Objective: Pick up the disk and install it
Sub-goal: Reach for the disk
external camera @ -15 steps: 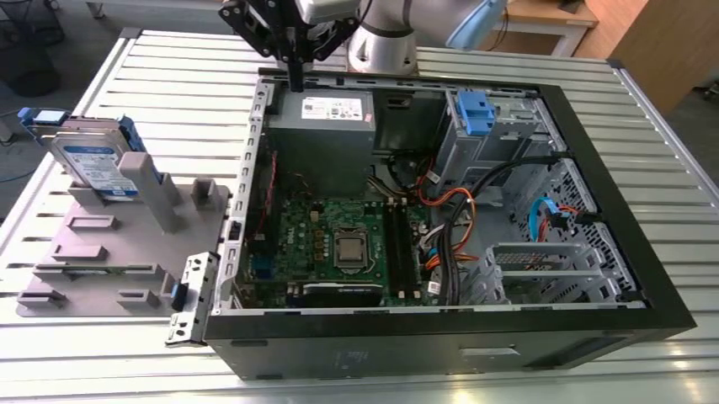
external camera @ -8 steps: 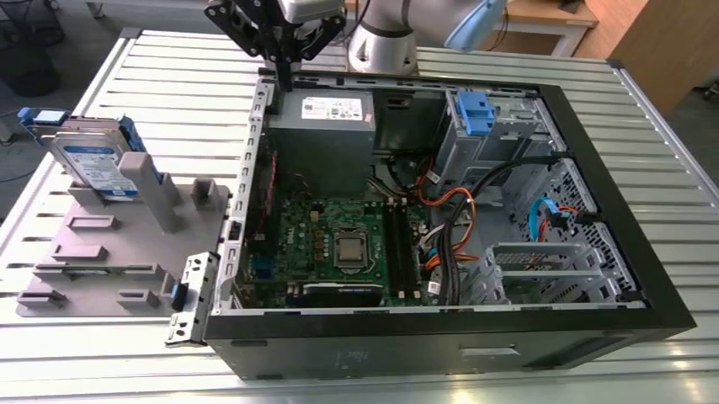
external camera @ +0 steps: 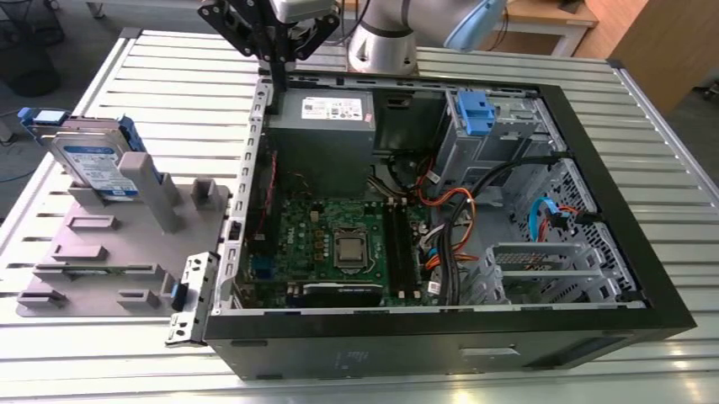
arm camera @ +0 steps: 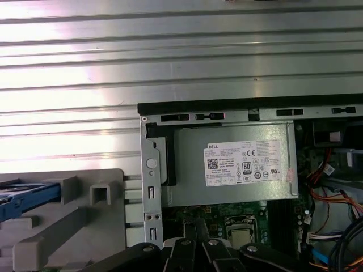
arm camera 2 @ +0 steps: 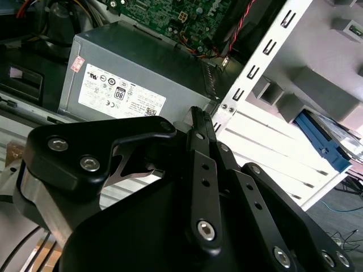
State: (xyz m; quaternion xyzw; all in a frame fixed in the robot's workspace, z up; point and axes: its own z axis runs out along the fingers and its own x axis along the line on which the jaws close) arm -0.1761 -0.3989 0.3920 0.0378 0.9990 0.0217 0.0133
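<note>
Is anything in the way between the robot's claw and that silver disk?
Nothing visible does. The gripper hangs over a corner of the computer case; the disk stands in the grey holder toward the exterior view's left, with bare table between them.

Exterior view: open computer case (external camera: 393, 347) at frame centre on slatted metal table (external camera: 180, 76). Grey power supply (external camera: 326, 118) sits upper left inside it, green motherboard (external camera: 337, 231) below. Grey holder block (external camera: 101, 252) lies left of case.

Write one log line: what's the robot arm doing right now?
gripper: above computer case corner, near power supply | disk: standing in grey holder, not picked up
</note>
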